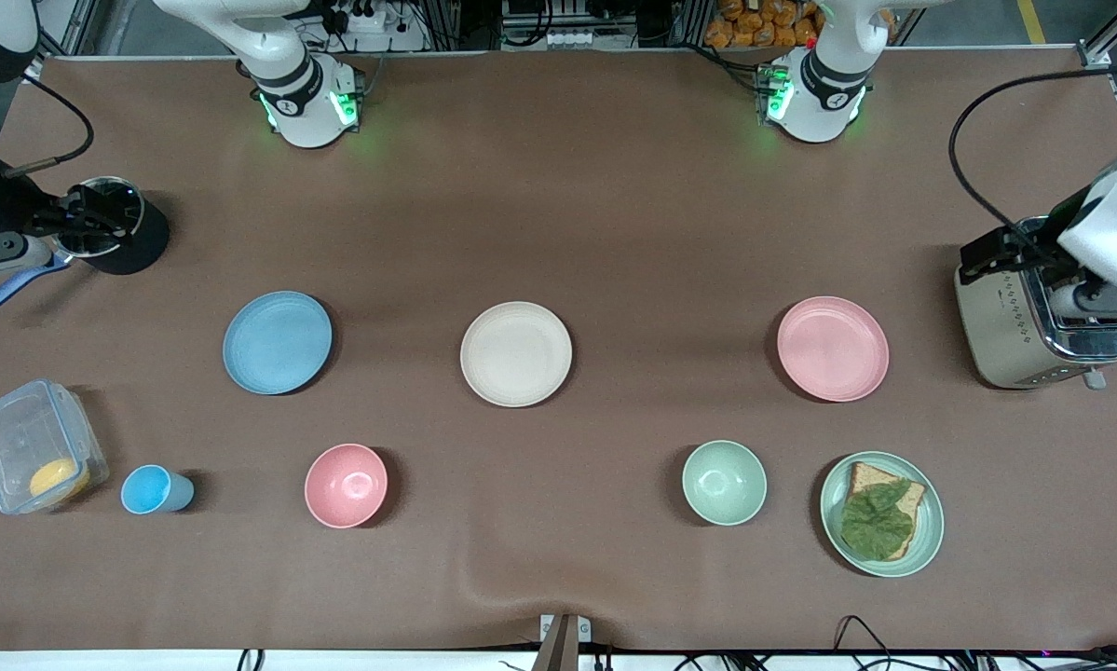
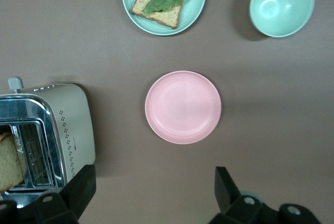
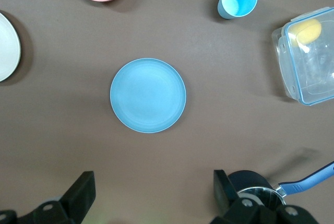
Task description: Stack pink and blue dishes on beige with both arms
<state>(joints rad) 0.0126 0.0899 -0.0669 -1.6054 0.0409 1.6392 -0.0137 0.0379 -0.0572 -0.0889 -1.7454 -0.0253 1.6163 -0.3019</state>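
Three flat plates lie in a row across the middle of the table, each apart from the others. The beige plate (image 1: pixel 515 353) is in the centre. The light blue plate (image 1: pixel 277 342) (image 3: pixel 148 95) lies toward the right arm's end, the pink plate (image 1: pixel 833 349) (image 2: pixel 182 107) toward the left arm's end. My left gripper (image 1: pixel 1010 252) (image 2: pixel 154 182) hangs open and empty over the toaster's edge, the pink plate in its wrist view. My right gripper (image 1: pixel 92 216) (image 3: pixel 154 185) is open and empty over the black pot, the blue plate in its wrist view.
A silver toaster (image 1: pixel 1033 321) and a black pot (image 1: pixel 129 244) stand at the table's two ends. Nearer the front camera are a green plate with bread (image 1: pixel 931 522), a green bowl (image 1: pixel 724 482), a pink bowl (image 1: pixel 346 485), a blue cup (image 1: pixel 153 489) and a clear container (image 1: pixel 18 438).
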